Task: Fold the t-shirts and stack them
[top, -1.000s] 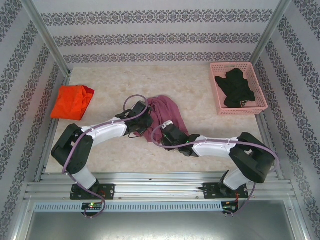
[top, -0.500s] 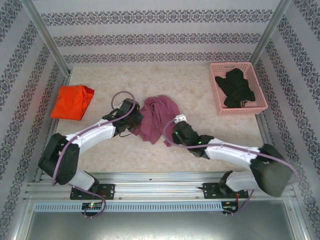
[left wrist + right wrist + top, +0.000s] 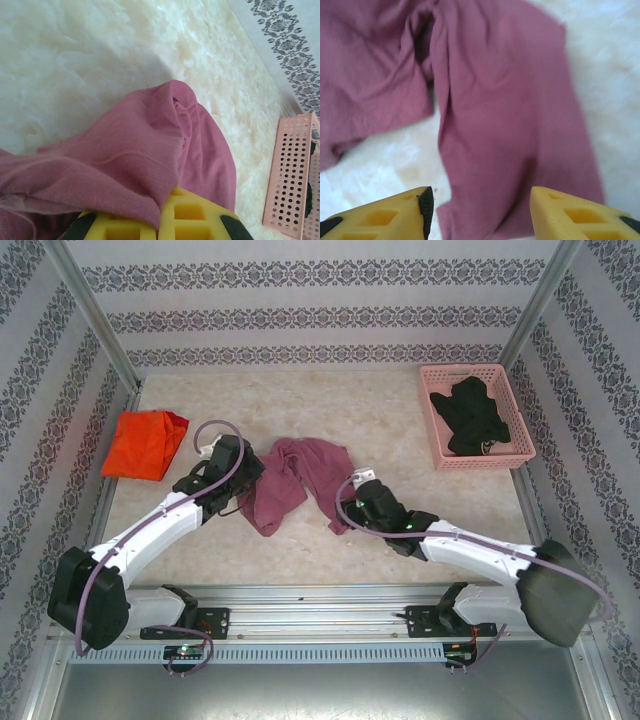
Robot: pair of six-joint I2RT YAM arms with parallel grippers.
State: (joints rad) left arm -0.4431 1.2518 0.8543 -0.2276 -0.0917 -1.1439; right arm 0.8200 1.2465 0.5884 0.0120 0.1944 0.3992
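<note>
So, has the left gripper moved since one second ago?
Yes. In the top view the left gripper has gone left, nearer the orange t-shirt and farther from the pink basket, pulling the maroon t-shirt along.

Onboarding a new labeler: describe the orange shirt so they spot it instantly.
Start at the pale table and go to its left edge, opposite the pink basket. The orange shirt lies there, bunched. It is the only bright orange cloth; the maroon shirt is mid-table and the dark garment sits in the basket.
</note>
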